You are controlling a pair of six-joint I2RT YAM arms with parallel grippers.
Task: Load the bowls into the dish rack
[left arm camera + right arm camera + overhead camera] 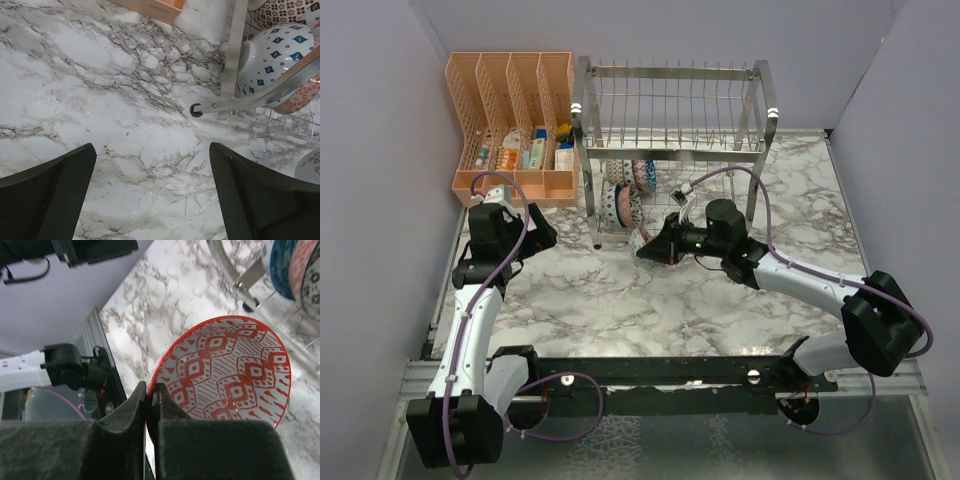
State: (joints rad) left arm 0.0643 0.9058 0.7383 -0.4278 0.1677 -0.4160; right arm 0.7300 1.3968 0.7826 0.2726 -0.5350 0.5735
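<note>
I am holding the right jaws clenched on the rim of a red-patterned bowl [225, 375], tilted on edge just in front of the dish rack [670, 152] and its lower tier, where other bowls [618, 205] are standing upright. The left jaws are hanging released, spread wide over the marble table [620, 300], near the rack's front corner.

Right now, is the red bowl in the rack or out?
Out: right fingers pinch the red bowl by its rim, just outside the dish rack.

Overhead and close wrist views share the rack [670, 152].
</note>
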